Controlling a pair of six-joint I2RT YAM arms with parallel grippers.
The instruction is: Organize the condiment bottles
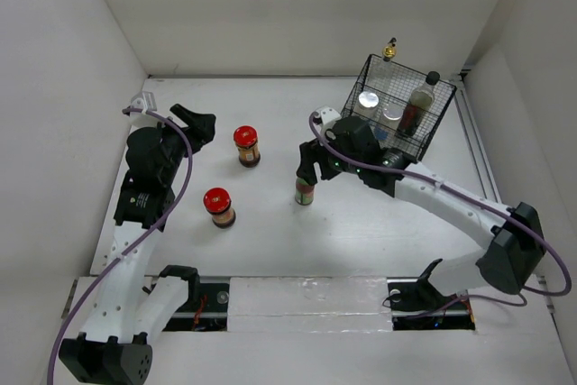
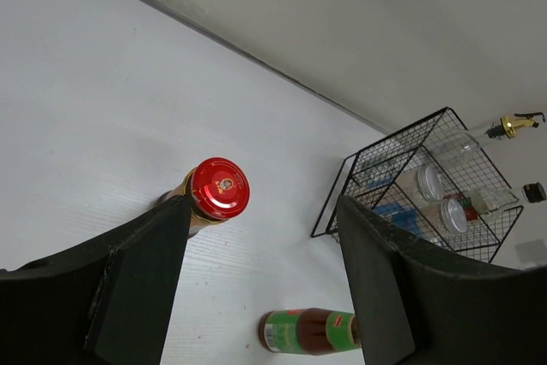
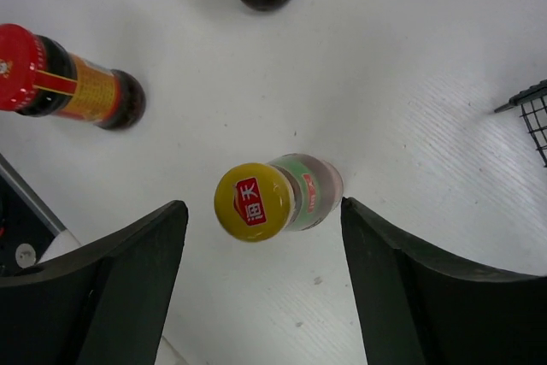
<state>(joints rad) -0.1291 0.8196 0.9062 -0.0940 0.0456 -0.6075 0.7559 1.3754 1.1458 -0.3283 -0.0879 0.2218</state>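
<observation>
Right fingers (image 3: 128, 279) are held spread astride the upright yellow-capped green bottle (image 3: 256, 203), mid-table, apparently lined up for a pinch; the wire basket (image 1: 359, 81) waits at two o'clock. Left fingers (image 2: 128, 279) are spread, empty.

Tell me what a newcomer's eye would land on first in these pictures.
The right pincer, open, hangs over the upright yellow-capped green bottle at mid-table. Left of it stand two red-lidded jars, one farther back than the other. At the far right corner a black wire basket holds two silver-capped jars and a black-capped dark bottle.
</observation>
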